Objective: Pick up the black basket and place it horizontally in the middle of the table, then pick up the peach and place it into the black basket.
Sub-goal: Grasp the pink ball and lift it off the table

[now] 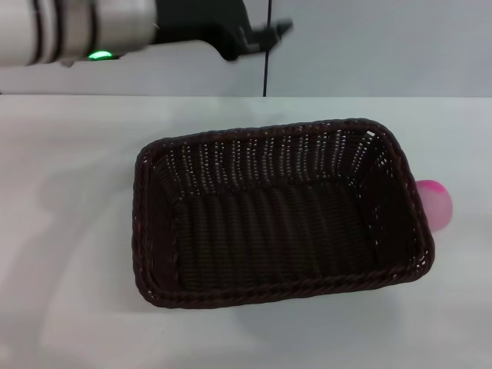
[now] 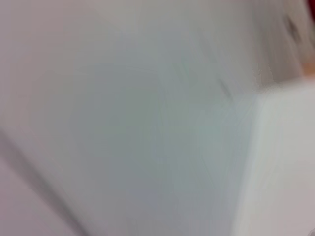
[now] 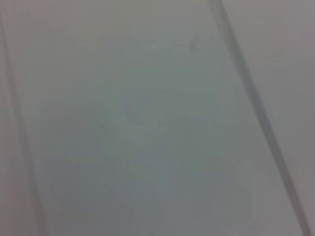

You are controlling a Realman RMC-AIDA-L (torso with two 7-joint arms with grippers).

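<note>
The black basket [image 1: 277, 211] lies lengthwise across the middle of the white table [image 1: 69, 231], open side up and with nothing in it. The peach [image 1: 435, 203], pale pink with a magenta patch, sits on the table against the outside of the basket's right end, partly hidden by the basket wall. My left gripper [image 1: 261, 38] is raised at the far edge of the table, above and behind the basket, and holds nothing that I can see. My right gripper is out of view. Both wrist views show only blurred pale surfaces.
A pale wall with a dark vertical seam [image 1: 266, 69] stands behind the table's far edge. Bare tabletop lies to the left of the basket and in front of it.
</note>
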